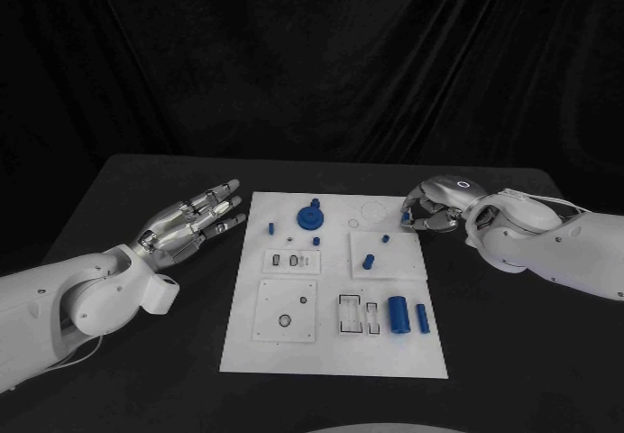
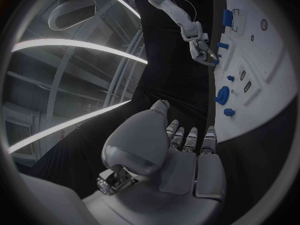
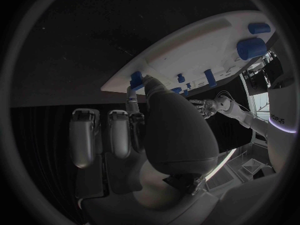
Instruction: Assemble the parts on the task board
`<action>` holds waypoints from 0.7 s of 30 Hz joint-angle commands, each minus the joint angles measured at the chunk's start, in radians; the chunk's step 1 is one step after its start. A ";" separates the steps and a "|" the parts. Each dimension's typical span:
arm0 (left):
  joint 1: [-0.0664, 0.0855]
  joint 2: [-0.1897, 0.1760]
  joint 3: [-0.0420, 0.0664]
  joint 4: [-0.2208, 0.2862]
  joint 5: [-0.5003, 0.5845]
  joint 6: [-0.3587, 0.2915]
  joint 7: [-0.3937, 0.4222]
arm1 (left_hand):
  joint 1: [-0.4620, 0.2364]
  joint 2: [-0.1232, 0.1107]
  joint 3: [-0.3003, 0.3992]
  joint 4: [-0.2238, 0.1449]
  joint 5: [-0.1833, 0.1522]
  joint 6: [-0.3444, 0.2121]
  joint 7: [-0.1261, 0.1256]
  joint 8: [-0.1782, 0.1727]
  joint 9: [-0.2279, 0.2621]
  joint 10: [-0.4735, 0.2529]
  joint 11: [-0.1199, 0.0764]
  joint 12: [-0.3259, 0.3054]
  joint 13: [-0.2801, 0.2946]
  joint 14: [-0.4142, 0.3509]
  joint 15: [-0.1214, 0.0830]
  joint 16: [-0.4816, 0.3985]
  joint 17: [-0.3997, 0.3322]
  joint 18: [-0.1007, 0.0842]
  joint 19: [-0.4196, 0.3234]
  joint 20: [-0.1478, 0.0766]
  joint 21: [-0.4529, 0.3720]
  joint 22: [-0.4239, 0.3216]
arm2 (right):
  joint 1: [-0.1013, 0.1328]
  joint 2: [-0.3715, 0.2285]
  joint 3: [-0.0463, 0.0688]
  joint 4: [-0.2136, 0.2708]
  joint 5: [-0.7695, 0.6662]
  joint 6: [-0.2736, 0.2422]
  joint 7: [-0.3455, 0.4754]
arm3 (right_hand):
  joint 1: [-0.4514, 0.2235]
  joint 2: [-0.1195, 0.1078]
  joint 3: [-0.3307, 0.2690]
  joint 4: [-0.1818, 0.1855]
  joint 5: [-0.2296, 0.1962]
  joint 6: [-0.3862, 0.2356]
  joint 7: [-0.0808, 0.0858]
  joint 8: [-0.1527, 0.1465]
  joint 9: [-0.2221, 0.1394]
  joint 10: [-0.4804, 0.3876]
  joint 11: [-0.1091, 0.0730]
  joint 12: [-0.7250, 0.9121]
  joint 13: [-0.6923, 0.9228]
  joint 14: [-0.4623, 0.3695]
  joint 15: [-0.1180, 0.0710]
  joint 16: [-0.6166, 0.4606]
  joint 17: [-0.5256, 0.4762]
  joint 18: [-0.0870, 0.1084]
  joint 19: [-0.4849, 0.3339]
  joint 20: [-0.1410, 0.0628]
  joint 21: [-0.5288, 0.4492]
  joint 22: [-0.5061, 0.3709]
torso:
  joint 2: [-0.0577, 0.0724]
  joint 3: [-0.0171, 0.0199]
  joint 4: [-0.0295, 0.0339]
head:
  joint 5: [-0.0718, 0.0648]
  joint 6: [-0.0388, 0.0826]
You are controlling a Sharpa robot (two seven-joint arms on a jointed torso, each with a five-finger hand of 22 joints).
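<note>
Your right hand (image 1: 435,209) pinches a small blue part (image 3: 136,79) at the task board's (image 1: 332,356) far right corner on the desk.
Left hand (image 1: 195,221) open, beside the board; a loose pinch could drop the part.

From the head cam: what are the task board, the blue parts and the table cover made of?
Task board: matte white, flat, crisp cut-outs; looks like plastic or painted plate, can't tell which. Large blue cylinder: uniform saturated blue with a soft sheen, likely moulded or printed plastic. Table: matte black, no glare; likely cloth or a mat, weave not visible.
</note>
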 commanded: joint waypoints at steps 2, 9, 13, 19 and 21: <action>-0.001 0.000 0.001 0.002 0.001 0.013 0.011 | 0.003 0.003 0.009 0.000 0.006 -0.002 0.005 0.006 0.000 0.002 0.009 -0.007 -0.001 0.000 0.005 -0.004 -0.002 0.017 0.003 0.008 0.004 0.001 | -0.004 -0.003 0.000 0.012 -0.007 -0.019 -0.003 | 0.013 0.001 0.000 -0.010 -0.009 0.014 0.000 0.015 0.014 0.103 0.009 0.004 0.263 0.081 0.009 0.005 0.132 -0.018 0.077 0.007 -0.007 0.246 | 0.000 -0.0003 -0.0021 | 0.002 0.009; -0.002 -0.002 0.001 0.002 0.001 0.012 0.010 | 0.003 0.003 0.009 0.000 0.006 -0.002 0.005 0.006 0.000 0.002 0.009 -0.007 -0.001 0.000 0.005 -0.004 -0.002 0.017 0.003 0.008 0.004 0.001 | 0.000 -0.015 0.000 0.068 -0.007 -0.072 0.012 | 0.014 0.000 -0.001 -0.012 -0.019 0.031 0.005 0.034 0.028 0.103 0.012 0.004 0.263 0.080 0.011 0.004 0.129 -0.018 0.078 0.009 -0.006 0.246 | 0.000 -0.0003 -0.0008 | 0.002 0.017; -0.002 -0.001 0.001 0.001 0.001 0.012 0.009 | 0.003 0.003 0.009 0.000 0.006 -0.002 0.005 0.006 0.000 0.002 0.009 -0.007 -0.001 0.000 0.005 -0.004 -0.002 0.017 0.003 0.008 0.004 0.001 | 0.024 -0.015 0.000 0.126 -0.007 -0.097 0.016 | 0.015 0.000 -0.001 -0.013 -0.023 0.036 0.008 0.039 0.033 0.103 0.015 0.004 0.263 0.080 0.012 0.004 0.128 -0.018 0.078 0.010 -0.007 0.246 | 0.000 -0.0002 -0.0016 | 0.004 0.014; -0.002 0.005 0.001 -0.002 0.001 0.013 0.008 | 0.003 0.003 0.009 0.000 0.006 -0.002 0.005 0.006 0.000 0.002 0.009 -0.007 -0.001 0.000 0.005 -0.004 -0.002 0.017 0.003 0.008 0.004 0.001 | 0.063 0.003 0.001 0.211 -0.031 -0.111 0.009 | 0.018 0.002 0.001 -0.015 -0.027 0.039 0.010 0.042 0.036 0.103 0.017 0.004 0.263 0.080 0.014 0.003 0.126 -0.017 0.077 0.011 -0.009 0.245 | 0.000 0.0002 -0.0025 | 0.004 0.011; -0.002 0.005 0.001 -0.002 0.001 0.013 0.007 | 0.003 0.003 0.009 0.000 0.006 -0.002 0.005 0.006 0.000 0.002 0.009 -0.007 -0.001 0.000 0.005 -0.004 -0.002 0.017 0.003 0.008 0.004 0.001 | 0.069 0.019 0.001 0.229 -0.042 -0.107 0.009 | 0.018 0.002 0.001 -0.015 -0.027 0.039 0.010 0.042 0.036 0.103 0.017 0.004 0.263 0.080 0.014 0.002 0.125 -0.017 0.076 0.011 -0.010 0.245 | 0.000 -0.0003 -0.0013 | 0.004 0.007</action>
